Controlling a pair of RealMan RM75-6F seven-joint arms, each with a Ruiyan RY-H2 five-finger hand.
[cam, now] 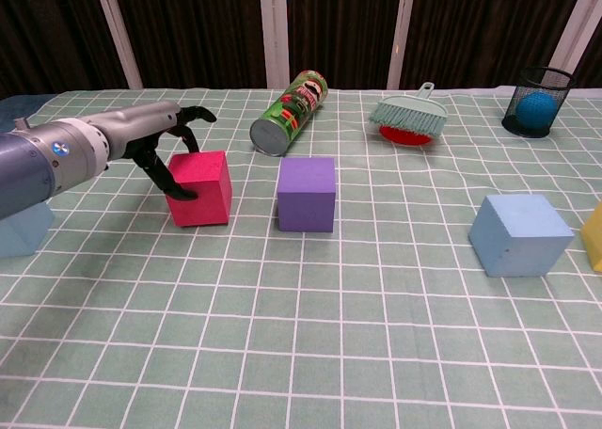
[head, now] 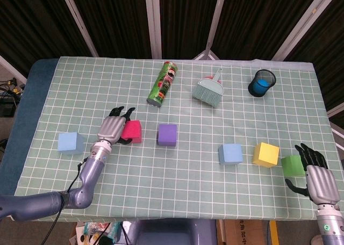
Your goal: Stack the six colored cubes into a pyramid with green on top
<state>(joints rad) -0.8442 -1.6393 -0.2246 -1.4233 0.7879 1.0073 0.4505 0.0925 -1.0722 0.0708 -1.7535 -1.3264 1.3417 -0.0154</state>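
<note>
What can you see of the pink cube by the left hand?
The pink cube is a plain, matte block, foam-like by its look, with slightly rounded edges. It sits on the checked tablecloth, turned slightly askew to the grid lines. It lies left of the purple cube, with a gap between them. The left robot hand has a dark thumb at its front face and dark fingers behind it. It is not stacked on anything.

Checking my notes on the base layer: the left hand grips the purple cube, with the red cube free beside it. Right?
Not quite. The left hand grips the red cube; the purple cube stands free beside it, as the chest view shows.
</note>
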